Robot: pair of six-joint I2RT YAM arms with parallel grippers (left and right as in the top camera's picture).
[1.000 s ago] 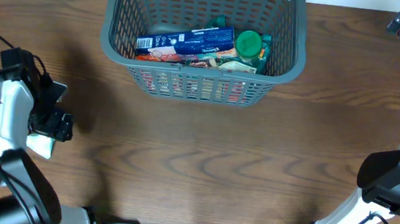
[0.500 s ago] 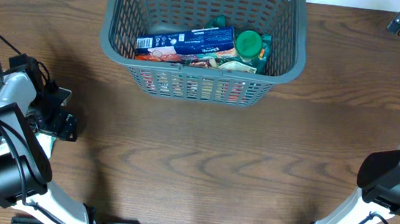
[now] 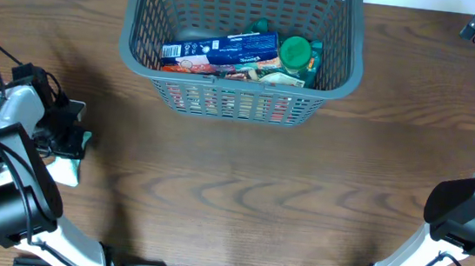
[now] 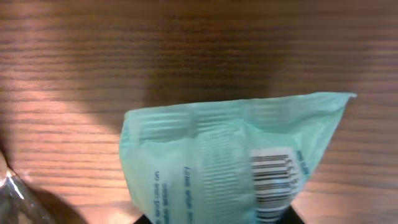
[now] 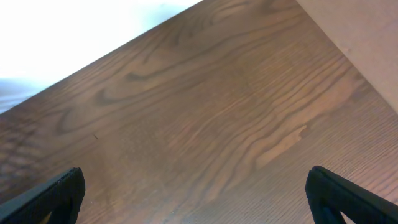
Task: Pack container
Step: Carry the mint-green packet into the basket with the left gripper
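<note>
The container (image 3: 128,51) is a large dark grey lattice basket at the table's far middle. Inside it lie a blue box (image 3: 219,48), a green-lidded jar (image 3: 295,53) and other packs. My left gripper (image 3: 73,141) is low over the table's left side, well short of the basket. It is closing on a mint-green packet (image 4: 230,155) with a barcode, which fills the left wrist view between the dark finger tips. From overhead the packet (image 3: 66,169) pokes out beside the fingers. My right gripper (image 5: 199,202) hangs open over bare wood, nothing between its fingers.
The right arm (image 3: 465,216) rises along the table's right edge to the far right corner. In the left wrist view a bit of clear plastic (image 4: 9,193) shows at the lower left. In the right wrist view the table edge (image 5: 93,59) runs diagonally at the top.
The left arm swung in and lowered over the packet, then its jaws began closing on the packet. The right arm and the basket have not moved.
</note>
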